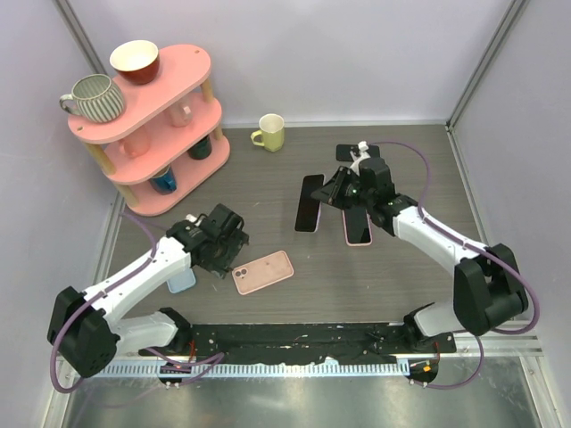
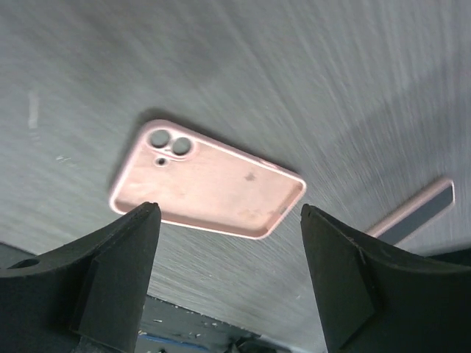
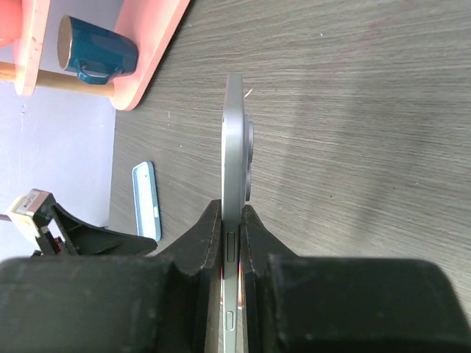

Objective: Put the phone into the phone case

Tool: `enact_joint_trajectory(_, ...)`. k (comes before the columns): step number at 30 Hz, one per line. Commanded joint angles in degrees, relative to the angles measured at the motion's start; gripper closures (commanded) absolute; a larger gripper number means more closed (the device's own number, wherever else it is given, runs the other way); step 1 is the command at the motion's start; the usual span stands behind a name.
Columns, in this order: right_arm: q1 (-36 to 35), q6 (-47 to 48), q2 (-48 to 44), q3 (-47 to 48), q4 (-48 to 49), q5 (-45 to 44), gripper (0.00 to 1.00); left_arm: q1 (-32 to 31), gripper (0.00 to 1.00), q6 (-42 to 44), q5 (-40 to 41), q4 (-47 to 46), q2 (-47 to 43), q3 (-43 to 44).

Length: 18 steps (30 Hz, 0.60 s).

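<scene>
Left arm stretched forward low over the worktop (image 1: 401, 294), wrist angled down. Left pincer (image 1: 227, 250) apart, fingers (image 2: 118, 272) spread about a hand's width above the worktop by the camera-cutout end of the phone case (image 1: 262, 271), not touching it. Right arm bent at the elbow and reaching in toward the middle. Right pincer (image 1: 339, 190) clamped on the phone (image 1: 310, 203).

In the right wrist view the right pincer (image 3: 232, 235) pinches the phone (image 3: 233, 147) edge-on, a finger on each flat face, grey side rail with buttons and camera bumps showing. Can't tell if the phone touches the worktop.

The phone case (image 2: 206, 180) is pink and lies flat on the worktop. It has two round camera cutouts at one end and a raised rim visible along the edge. It sits in front of the left pincer (image 2: 229, 212), well apart from the phone.

A pink-edged handset (image 1: 358, 225) lies flat under the right arm.
</scene>
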<state>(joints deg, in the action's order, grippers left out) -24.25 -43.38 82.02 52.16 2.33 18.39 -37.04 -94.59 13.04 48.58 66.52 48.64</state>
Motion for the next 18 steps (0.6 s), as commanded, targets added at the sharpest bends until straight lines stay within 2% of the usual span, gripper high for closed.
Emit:
enact_joint_trajectory(1, -0.01, 2.86, -5.37, 0.57, -1.62, -2.31, 0.99, -0.14, 0.19, -14.39, 5.69, 12.05, -1.31, -1.79)
enact_joint_trajectory(5, -0.01, 2.95, -6.96, -0.04, -1.98, -2.40, 0.99, -0.23, 0.23, -17.12, 3.31, 11.38, -2.45, -5.13)
enact_joint_trajectory(8, -0.01, 2.86, -7.49, -0.22, -1.98, -2.48, 0.99, -0.58, 0.25, -15.81, 3.84, 10.14, -1.84, -5.66)
enact_joint_trajectory(14, -0.01, 3.38, -8.10, -0.66, -1.98, -2.75, 0.99, -2.33, 0.37, -13.08, 4.71, 12.23, 2.11, -4.26)
enact_joint_trajectory(18, -0.01, 3.65, -8.63, -1.10, -1.98, -3.10, 0.99, -3.83, 0.38, -11.76, 5.33, 13.39, 5.46, -3.20)
